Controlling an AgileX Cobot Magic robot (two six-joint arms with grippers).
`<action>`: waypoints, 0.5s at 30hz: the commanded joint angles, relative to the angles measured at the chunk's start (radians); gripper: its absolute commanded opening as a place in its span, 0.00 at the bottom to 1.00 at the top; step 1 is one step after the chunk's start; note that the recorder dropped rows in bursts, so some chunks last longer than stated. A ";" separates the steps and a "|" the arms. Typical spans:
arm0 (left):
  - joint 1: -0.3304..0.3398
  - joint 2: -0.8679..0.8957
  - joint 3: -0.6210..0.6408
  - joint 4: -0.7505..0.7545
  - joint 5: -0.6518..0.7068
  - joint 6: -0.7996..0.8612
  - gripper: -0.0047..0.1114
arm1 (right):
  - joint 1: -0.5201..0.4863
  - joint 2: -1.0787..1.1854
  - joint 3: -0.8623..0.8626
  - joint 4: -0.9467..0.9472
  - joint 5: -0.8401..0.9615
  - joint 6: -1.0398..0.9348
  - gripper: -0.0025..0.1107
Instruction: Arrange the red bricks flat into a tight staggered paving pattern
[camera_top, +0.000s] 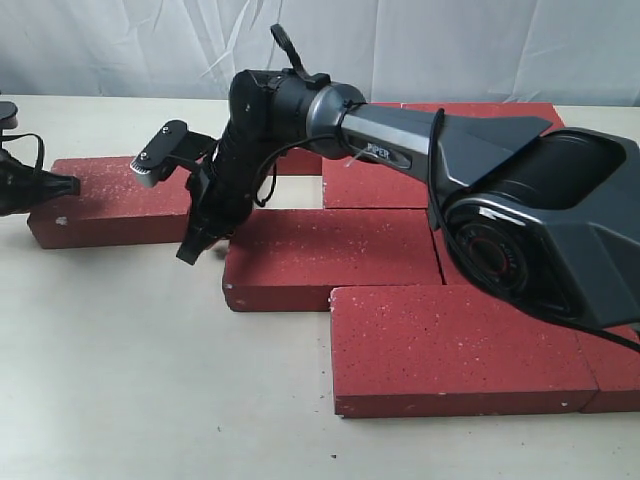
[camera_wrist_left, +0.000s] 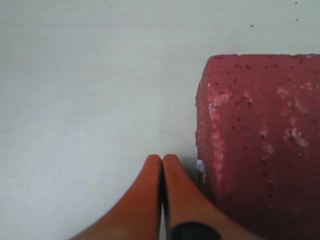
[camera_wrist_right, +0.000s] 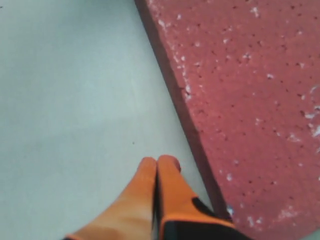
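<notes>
I am working the loose brick (camera_top: 105, 205) toward the laid bricks (camera_top: 450, 345). I judge the best way is a slow, level push along the worktop (camera_top: 130, 380), tips low on the end face, so the slab is sliding flat rather than tipping. I am watching for it turning askew, since one contact near a corner could be swinging it, and the space beside the middle brick (camera_top: 330, 255) wants a square entry.

Both claws are pressed together, holding nothing. The left claw (camera_wrist_left: 161, 161) is sitting just beside the loose brick's outer end, near its corner, touching or nearly so. The right claw (camera_wrist_right: 157, 162) is pointing down at the worktop between the loose brick and the middle brick. A brick's edge is running just beside its tips, but I cannot tell which brick that is.
</notes>
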 joint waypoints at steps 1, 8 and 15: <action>-0.004 -0.003 -0.005 -0.001 -0.016 -0.001 0.04 | -0.005 -0.042 -0.007 -0.013 0.029 0.003 0.02; -0.004 -0.003 -0.005 0.003 -0.016 -0.001 0.04 | -0.051 -0.142 -0.007 -0.072 -0.105 0.083 0.02; -0.004 -0.003 -0.005 0.005 -0.020 -0.001 0.04 | -0.079 -0.089 -0.007 -0.075 -0.208 0.132 0.02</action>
